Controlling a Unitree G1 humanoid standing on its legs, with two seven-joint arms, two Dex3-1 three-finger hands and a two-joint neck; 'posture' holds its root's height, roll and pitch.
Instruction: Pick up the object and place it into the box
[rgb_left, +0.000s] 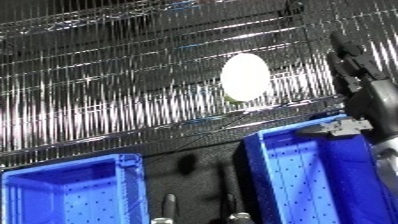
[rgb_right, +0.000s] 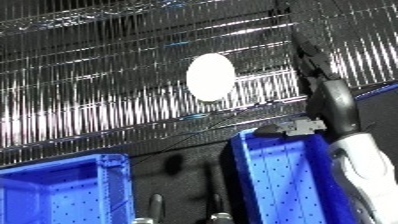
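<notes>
A white, egg-shaped object (rgb_left: 245, 76) lay on the wire shelf (rgb_left: 107, 90), just right of centre and toward twelve o'clock, above the gap between the two blue bins. The right hand (rgb_left: 355, 62) was raised at about two o'clock, to the right of the object and apart from it, over the right blue bin (rgb_left: 306, 175); whether its dark fingers were spread or curled I could not tell. The left blue bin (rgb_left: 71, 195) sat at seven o'clock, and the left hand was nowhere in sight.
</notes>
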